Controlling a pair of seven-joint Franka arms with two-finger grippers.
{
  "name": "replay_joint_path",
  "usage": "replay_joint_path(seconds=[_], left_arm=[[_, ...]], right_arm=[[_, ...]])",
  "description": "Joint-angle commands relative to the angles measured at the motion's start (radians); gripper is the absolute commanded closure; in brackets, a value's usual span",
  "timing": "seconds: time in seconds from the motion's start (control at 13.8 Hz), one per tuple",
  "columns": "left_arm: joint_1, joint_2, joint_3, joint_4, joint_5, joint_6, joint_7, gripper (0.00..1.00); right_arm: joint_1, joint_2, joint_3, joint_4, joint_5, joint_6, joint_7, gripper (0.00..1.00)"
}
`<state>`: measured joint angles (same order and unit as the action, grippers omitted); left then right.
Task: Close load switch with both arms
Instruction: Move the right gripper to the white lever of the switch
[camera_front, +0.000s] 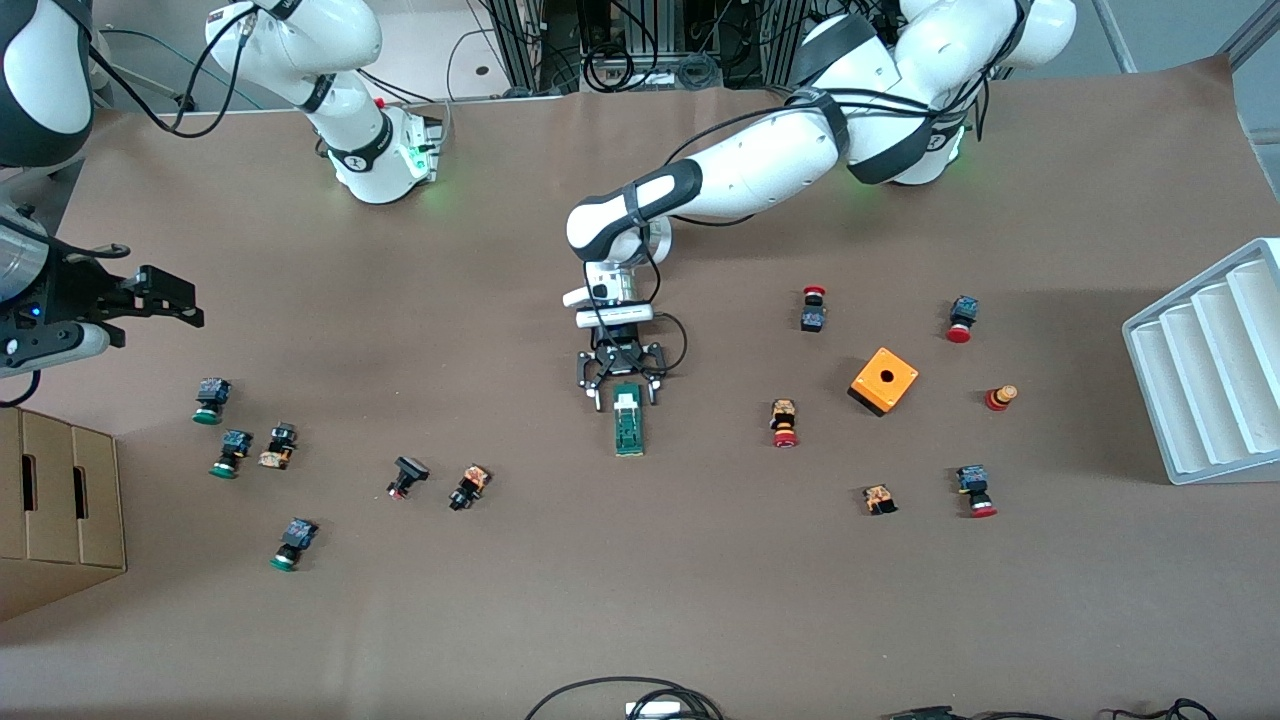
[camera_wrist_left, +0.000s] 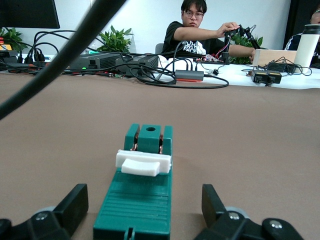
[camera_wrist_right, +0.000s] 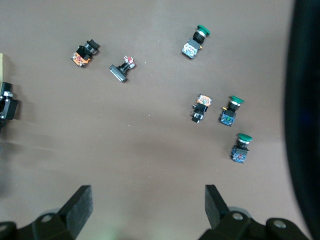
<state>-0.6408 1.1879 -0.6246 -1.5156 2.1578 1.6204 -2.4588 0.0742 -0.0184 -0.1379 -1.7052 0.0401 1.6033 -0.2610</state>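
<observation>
The load switch (camera_front: 628, 424) is a slim green bar with a white block, lying flat near the table's middle. It also shows in the left wrist view (camera_wrist_left: 142, 200), with its white block (camera_wrist_left: 143, 162) across it. My left gripper (camera_front: 622, 392) is open and low at the table. Its fingers stand on either side of the switch's end nearest the bases, with a gap on each side, as the left wrist view (camera_wrist_left: 144, 205) shows. My right gripper (camera_front: 175, 300) waits, open and empty, high over the right arm's end of the table; in the right wrist view (camera_wrist_right: 148, 200) several push buttons lie on the table below it.
An orange box (camera_front: 883, 381) and several red-capped push buttons lie toward the left arm's end. Several green-capped buttons (camera_front: 211, 400) lie toward the right arm's end. A white slotted tray (camera_front: 1205, 370) and a cardboard box (camera_front: 55, 510) stand at the table's ends.
</observation>
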Motion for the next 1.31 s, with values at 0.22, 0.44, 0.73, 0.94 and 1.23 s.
replay_joint_path(seconds=[0.22,0.44,0.73,0.94,1.23], left_arm=[[-0.017,0.030,0.016,0.029,0.022,-0.020,-0.014,0.01],[-0.017,0.030,0.016,0.037,0.022,-0.019,-0.014,0.09],[-0.017,0.030,0.016,0.048,0.023,-0.019,-0.011,0.23],[-0.017,0.030,0.017,0.049,0.025,-0.019,-0.006,0.31],[-0.020,0.030,0.016,0.049,0.036,-0.019,0.001,0.39]], right_arm=[[0.051,0.087,0.030,0.036,0.086,0.044,0.203,0.00],[0.125,0.123,0.032,0.044,0.084,0.062,0.394,0.00],[0.266,0.192,0.032,0.062,0.083,0.138,0.703,0.00],[0.369,0.282,0.032,0.117,0.084,0.199,1.007,0.00],[0.461,0.396,0.034,0.156,0.144,0.324,1.342,0.00]])
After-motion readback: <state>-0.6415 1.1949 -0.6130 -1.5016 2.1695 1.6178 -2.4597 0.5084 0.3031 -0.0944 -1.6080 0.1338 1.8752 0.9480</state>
